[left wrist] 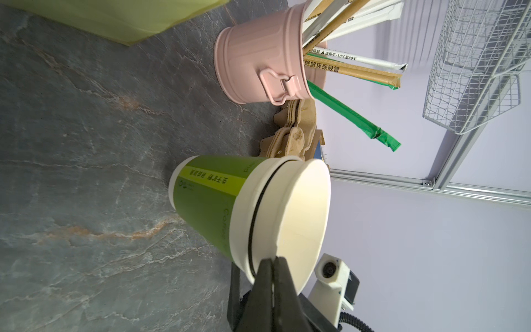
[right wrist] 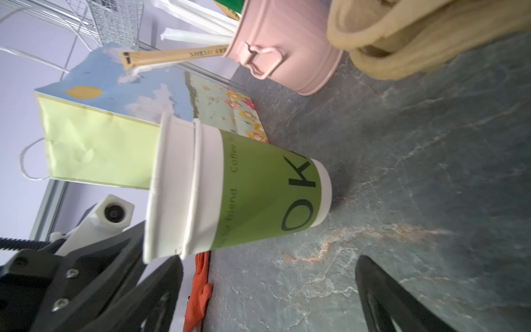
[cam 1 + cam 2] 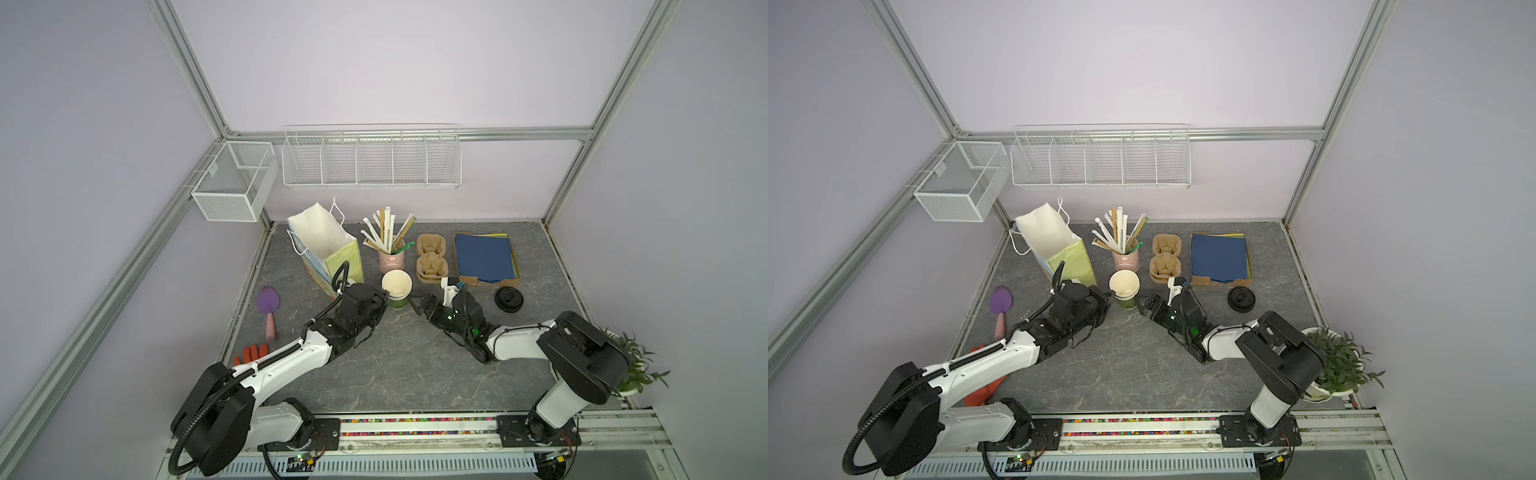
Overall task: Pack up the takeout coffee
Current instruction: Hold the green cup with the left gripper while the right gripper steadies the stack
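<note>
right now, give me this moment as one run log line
left gripper shut on rim of upper cream paper cup | nested in green paper cup on grey table | right gripper open beside stack

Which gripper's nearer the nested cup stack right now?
Left. The left gripper has its jaws shut on the rim of the upper cup in the cup stack. The right gripper sits just beside the stack on its other side, jaws open, gripping nothing.

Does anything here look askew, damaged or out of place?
The inner cup sits raised and slightly cocked in the green cup, its rim pinched by the left gripper. A purple trowel and an orange glove lie by the left edge of the table, odd for coffee packing. No spill shows.
</note>
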Available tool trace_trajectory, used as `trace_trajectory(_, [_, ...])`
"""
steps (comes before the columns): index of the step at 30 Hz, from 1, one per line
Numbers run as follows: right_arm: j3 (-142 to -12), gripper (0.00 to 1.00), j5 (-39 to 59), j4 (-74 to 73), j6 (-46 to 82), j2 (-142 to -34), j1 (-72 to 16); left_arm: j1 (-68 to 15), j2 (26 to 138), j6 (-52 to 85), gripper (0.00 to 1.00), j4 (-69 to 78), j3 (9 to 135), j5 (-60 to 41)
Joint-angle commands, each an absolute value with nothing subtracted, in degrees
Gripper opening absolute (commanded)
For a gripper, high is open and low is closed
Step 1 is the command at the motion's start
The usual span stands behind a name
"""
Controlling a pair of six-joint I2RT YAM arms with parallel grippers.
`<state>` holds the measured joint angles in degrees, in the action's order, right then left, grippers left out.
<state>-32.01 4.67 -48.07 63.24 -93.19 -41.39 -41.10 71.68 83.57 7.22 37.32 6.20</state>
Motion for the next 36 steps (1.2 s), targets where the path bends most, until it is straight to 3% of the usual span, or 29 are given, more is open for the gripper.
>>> trace_trajectory(1, [-33.5, 0.96, 5.0, -46.5, 61.8, -92.7, -41.7, -41.4, 71.1, 84.7, 0.00, 8.2, 37.3, 7.4])
trace_trajectory(23, [-28.1, 0.97, 3.7, -69.5, 68.4, -101.7, -42.2, -41.5, 70.6, 85.5, 0.00, 9.4, 35.8, 8.6])
trace_trajectory(36, [-29.2, 0.95, 3.0, -73.7, 69.4, -105.3, -42.7, -41.7, 71.7, 86.0, 0.00, 11.5, 34.7, 8.2])
